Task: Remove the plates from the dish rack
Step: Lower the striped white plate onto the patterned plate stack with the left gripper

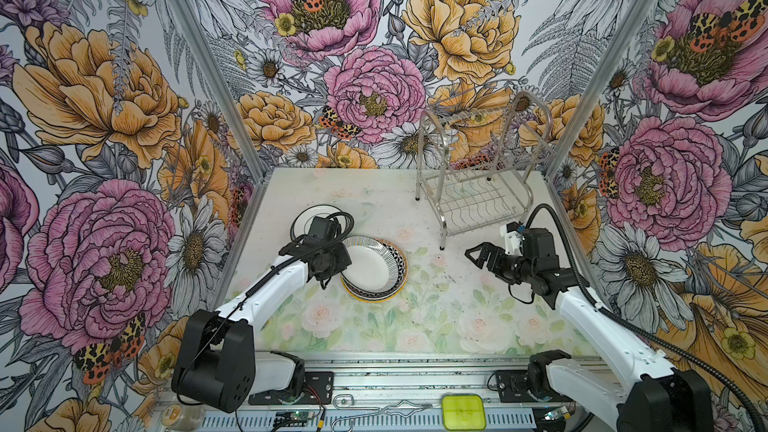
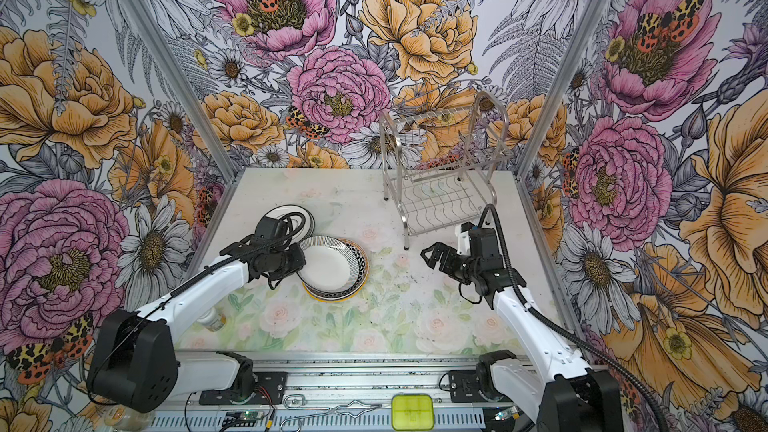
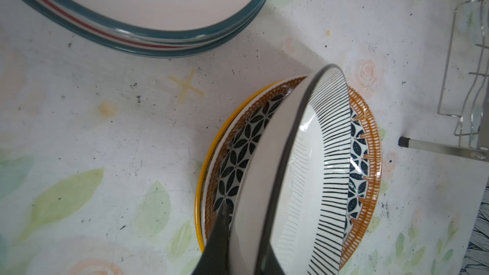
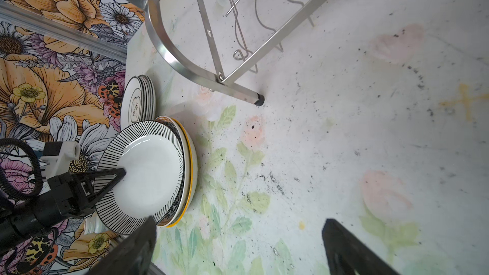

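Table [image 1: 415, 317]: floral-printed surface, scuffed and speckled.

Dish rack [image 1: 478, 201]: stands upright at the far right of the table, on its legs.

Plates: all those visible lie on the table to the left of the rack, in two stacks. The far-left stack of blue-rimmed plates [image 1: 303, 214] lies flat and is partly hidden by the left arm. The near stack sits toward the middle, with a yellow-rimmed plate [image 3: 211, 149] low in it and a lattice plate [image 1: 397, 257] above that. On top is the striped-rim plate [image 1: 374, 263], tilted, with its left edge raised.

Left gripper [image 1: 341, 268]: clamped on the left rim of the striped-rim plate, one finger [image 4: 111, 181] lying across its upper face.

Right gripper [image 1: 473, 257]: jaws wide apart, holding nothing, hovering above the table near the rack's near-left leg, well apart from the plates.
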Controlling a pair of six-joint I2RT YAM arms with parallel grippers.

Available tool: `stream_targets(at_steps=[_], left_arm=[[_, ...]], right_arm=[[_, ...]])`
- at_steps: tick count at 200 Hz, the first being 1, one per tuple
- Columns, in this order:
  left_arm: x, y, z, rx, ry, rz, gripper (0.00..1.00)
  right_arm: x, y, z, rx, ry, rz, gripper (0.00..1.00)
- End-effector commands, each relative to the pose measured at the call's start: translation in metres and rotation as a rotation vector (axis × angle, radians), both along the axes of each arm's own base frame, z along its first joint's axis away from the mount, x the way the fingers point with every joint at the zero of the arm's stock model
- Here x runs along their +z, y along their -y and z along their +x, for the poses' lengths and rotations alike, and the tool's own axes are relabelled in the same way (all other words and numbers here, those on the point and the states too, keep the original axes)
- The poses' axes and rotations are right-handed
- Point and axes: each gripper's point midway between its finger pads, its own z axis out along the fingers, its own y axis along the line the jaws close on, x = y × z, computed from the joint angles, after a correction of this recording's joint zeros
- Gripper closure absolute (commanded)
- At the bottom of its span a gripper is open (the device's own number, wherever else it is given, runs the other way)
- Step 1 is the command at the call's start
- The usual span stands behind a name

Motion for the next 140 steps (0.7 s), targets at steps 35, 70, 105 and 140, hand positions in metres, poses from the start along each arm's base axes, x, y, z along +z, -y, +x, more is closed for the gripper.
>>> stream_targets(at_steps=[35, 70, 105, 140], left_arm=[[-0.002, 0.014, 0.009, -0.016, 0.021, -0.038, 0.87], [-0.006, 0.014, 0.009, -0.023, 0.01, -0.029, 0.8], [-0.012, 0.015, 0.009, -0.029, -0.011, -0.028, 0.76], [-0.014, 0.014, 0.009, -0.026, -0.015, -0.023, 0.69]], right_arm=[[0.002, 0.003, 0.001, -0.003, 0.021, -0.015, 0.01], [0.005, 0.003, 0.002, 0.001, 0.028, -0.013, 0.01], [0.006, 0.002, 0.002, 0.002, 0.028, -0.012, 0.01], [0.006, 0.002, 0.002, 0.0, 0.026, -0.011, 0.01]])
